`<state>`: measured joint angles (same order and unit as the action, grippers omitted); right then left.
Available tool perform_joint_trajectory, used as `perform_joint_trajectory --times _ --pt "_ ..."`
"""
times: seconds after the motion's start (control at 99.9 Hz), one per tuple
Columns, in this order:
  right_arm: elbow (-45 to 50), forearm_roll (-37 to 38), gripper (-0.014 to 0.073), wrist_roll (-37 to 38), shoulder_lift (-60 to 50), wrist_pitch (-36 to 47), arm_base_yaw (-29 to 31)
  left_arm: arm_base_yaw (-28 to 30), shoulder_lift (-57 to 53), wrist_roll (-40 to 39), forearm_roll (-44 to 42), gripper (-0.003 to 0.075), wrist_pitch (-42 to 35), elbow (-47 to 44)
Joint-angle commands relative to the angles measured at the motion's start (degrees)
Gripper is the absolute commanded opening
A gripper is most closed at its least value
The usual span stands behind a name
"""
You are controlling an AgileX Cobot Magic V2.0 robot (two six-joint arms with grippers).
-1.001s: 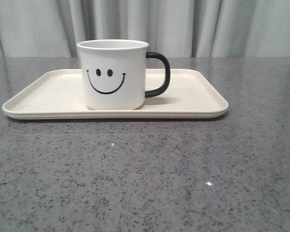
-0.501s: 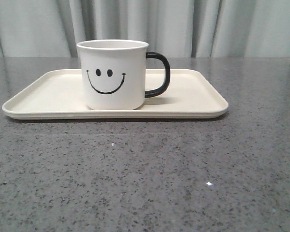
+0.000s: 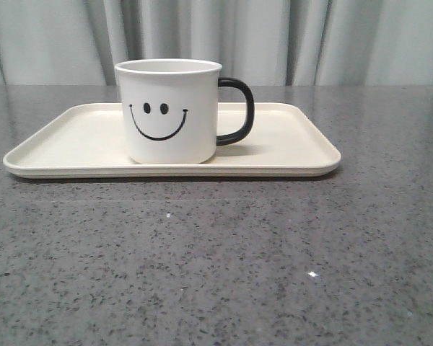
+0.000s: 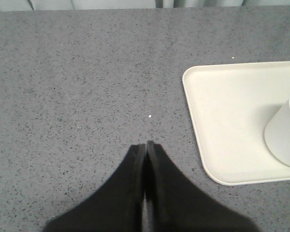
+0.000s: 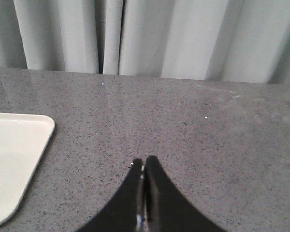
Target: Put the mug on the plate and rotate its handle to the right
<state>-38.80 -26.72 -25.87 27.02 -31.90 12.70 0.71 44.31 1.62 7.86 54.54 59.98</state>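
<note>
The mug (image 3: 169,112) was seen upright on the plate (image 3: 289,148), handle (image 3: 238,109) already rightward — well clear of both pincers, left (image 4: 145,145) and right (image 5: 143,162), each closed and empty. Rigid, glossy, probably slippery — best gripped by rim or handle.

The place looks like a staged test or lab setup, not a lived-in room. The bench (image 3: 216,274) is a wide, polished grey stone-like surface with dark speckles, and it reaches from the near edge to the far edge without clutter. Directly behind the far edge hangs a plain pale grey curtain (image 3: 274,40) in vertical folds, which closes off the whole background. Only a cream plate (image 3: 296,144) with a smiley mug (image 3: 169,112) stands on the bench. No furniture or appliances are visible.
</note>
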Motion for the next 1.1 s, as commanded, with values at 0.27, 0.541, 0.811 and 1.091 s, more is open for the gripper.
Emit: perform_joint_trajectory --times 0.27,0.541,0.811,1.091 --pt "-1.31 -0.95 -0.012 -0.07 -0.06 4.5 0.16 0.05 -0.16 -0.18 1.66 -0.002 -3.43 1.33" --pt "-1.31 -0.95 -0.012 -0.07 -0.06 4.5 0.16 -0.79 -1.61 2.64 -3.55 -0.002 -5.25 0.47" --pt "-1.31 -0.95 -0.012 -0.07 -0.01 4.56 0.16 -4.69 -17.24 3.13 -3.71 -0.002 -34.0 -19.62" --pt "-1.31 -0.95 -0.012 -0.07 -0.01 4.56 0.16 -4.82 -36.27 3.13 -1.29 -0.002 -53.45 -44.72"
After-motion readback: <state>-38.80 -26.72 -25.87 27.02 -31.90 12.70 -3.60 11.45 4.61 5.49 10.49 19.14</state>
